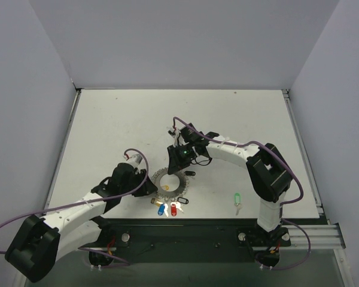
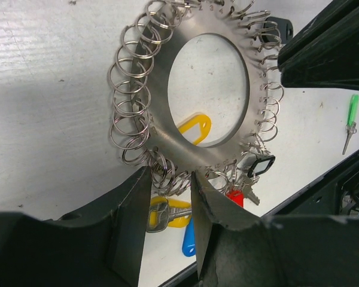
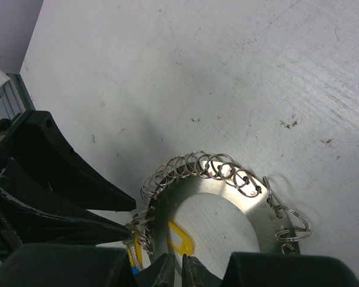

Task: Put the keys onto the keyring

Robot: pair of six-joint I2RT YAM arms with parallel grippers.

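Near the desk's (image 1: 107, 119) front edge, the left gripper (image 2: 170, 197) is part open at the keyring's rim. The right gripper (image 3: 180, 266) is pinched nearly closed at the opposite rim; what it holds, I cannot tell. Threading seems underway; next calls for fetching the green key (image 1: 237, 201).

Even bright overhead light, soft shadows beside the arms, glare on the keyring (image 2: 167, 113), near hand (image 2: 170, 239) blurred

The large silvery metal keyring with its rim of small wire loops (image 1: 170, 182) lies on the white table (image 1: 107, 125), between the left gripper (image 2: 170, 197) and right gripper (image 3: 175, 260). A cluster of coloured-head keys (image 1: 169, 207) sits at its near edge; one green-headed key (image 1: 237, 200) lies well apart to the right.
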